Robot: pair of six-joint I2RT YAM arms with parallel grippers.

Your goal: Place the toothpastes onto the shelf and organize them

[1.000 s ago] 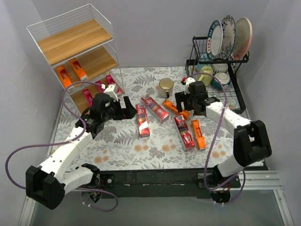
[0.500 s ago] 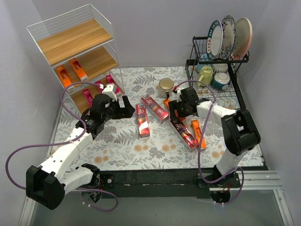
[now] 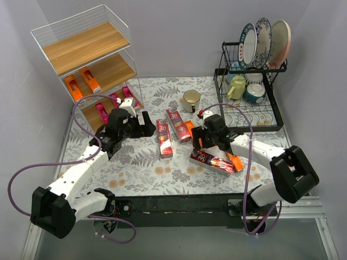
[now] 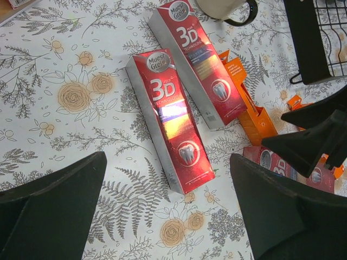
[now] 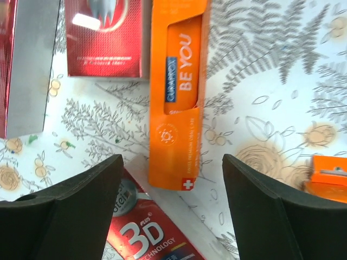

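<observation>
**Fern-print counter (image 3: 141,173): orange carton (image 5: 179,92) lies between the right claw's (image 5: 173,160) spread fingers**

Seen from the right wrist, the orange carton's near end lies between the two black fingers (image 5: 70,211) and is clear of both. The right claw stands wide and grips nothing. The carton's long axis runs straight away from the claw, crosswise to the line between the fingers. "BE YOU" is printed in white along its length.

To its left lies a dark red carton (image 5: 105,38) showing a tooth picture. Another slanted red carton (image 5: 157,233), marked "3D" and "TECHNOLOGY", sits under the claw at the orange carton's near end.

The left claw (image 4: 168,162) also gapes wide and is empty. Beneath it lies a long red carton (image 4: 173,119), its length pointing away from the claw at a slight tilt. That one bears a large "3D" and a round silver badge. A matching second red carton (image 4: 198,65) lies just beyond it, roughly parallel.

Further out, the shelf (image 3: 89,49) stands at the counter's far left corner. It holds two more orange cartons (image 3: 89,79) on its middle board and magenta cartons (image 3: 101,111) on its bottom board.
</observation>
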